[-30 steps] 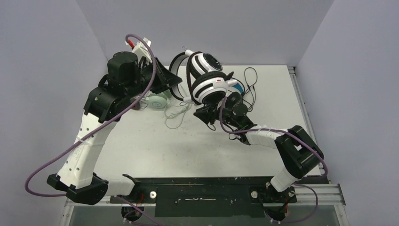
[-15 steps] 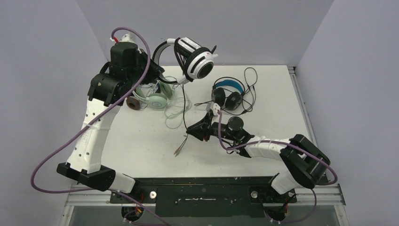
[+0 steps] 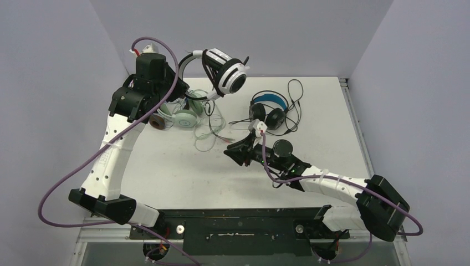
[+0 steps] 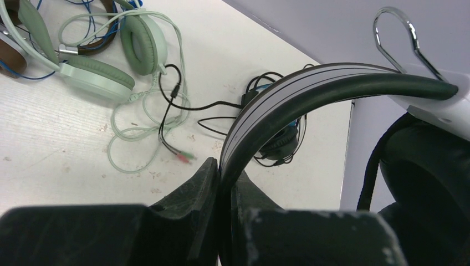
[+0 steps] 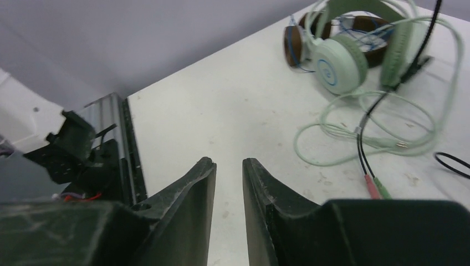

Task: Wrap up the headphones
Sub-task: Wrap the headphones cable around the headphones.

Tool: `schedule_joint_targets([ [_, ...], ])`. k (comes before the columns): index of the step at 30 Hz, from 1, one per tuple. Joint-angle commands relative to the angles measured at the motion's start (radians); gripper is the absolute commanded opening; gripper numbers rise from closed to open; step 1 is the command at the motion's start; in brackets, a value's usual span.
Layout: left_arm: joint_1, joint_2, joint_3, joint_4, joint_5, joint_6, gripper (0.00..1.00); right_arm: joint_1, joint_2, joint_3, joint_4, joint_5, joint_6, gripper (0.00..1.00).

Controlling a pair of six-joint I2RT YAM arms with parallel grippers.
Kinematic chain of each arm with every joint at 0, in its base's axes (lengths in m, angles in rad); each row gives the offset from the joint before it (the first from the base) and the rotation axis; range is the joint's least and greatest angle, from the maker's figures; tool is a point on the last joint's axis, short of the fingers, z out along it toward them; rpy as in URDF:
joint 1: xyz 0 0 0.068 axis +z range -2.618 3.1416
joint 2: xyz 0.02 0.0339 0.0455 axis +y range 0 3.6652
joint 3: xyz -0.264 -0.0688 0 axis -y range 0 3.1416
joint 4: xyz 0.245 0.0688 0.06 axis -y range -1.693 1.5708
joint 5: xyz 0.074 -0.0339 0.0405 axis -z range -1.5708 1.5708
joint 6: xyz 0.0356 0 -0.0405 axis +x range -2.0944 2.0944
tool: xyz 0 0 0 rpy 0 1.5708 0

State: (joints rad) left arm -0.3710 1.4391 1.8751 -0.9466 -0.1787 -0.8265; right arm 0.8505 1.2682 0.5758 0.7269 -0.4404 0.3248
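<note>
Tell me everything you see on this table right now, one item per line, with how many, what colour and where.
white striped headphones: one, white with black stripes, held up in the air by the headband above the far left of the table
mint headphones: one, mint green, far left of the table, cord loose beside them
brown headphones: one, brown, touching the mint pair on its left
black headphones: one, black with a blue headband, far centre, cord loose
table: one, white
left pincer: one, black, shut on the striped pair's headband
right pincer: one, black, slightly open and holding nothing, over the middle of the table
</note>
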Motion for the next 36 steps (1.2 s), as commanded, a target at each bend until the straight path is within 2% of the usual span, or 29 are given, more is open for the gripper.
schedule_joint_targets([
  [1, 0.004, -0.063, 0.036, 0.117, -0.002, -0.022, 0.00, -0.079, -0.043, 0.003, -0.088, 0.140, -0.024, 0.29],
  [5, 0.004, -0.063, 0.054, 0.109, -0.009, -0.016, 0.00, -0.176, -0.025, 0.018, -0.056, 0.060, -0.023, 0.49],
  [9, 0.004, -0.057, 0.084, 0.097, 0.009, -0.022, 0.00, -0.188, 0.019, 0.036, 0.002, 0.064, -0.073, 0.79],
  [11, 0.004, -0.056, 0.103, 0.095, 0.021, -0.029, 0.00, -0.194, 0.066, 0.049, 0.045, 0.071, -0.080, 0.89],
  [20, 0.003, -0.039, 0.192, 0.069, 0.049, -0.039, 0.00, -0.208, 0.298, 0.167, 0.154, 0.030, -0.070, 0.90],
  [27, 0.004, -0.036, 0.213, 0.070, 0.065, -0.054, 0.00, -0.208, 0.441, 0.331, 0.233, -0.010, -0.046, 0.94],
  [36, 0.003, -0.029, 0.239, 0.085, 0.086, -0.073, 0.00, -0.208, 0.619, 0.598, 0.185, 0.036, -0.036, 0.92],
])
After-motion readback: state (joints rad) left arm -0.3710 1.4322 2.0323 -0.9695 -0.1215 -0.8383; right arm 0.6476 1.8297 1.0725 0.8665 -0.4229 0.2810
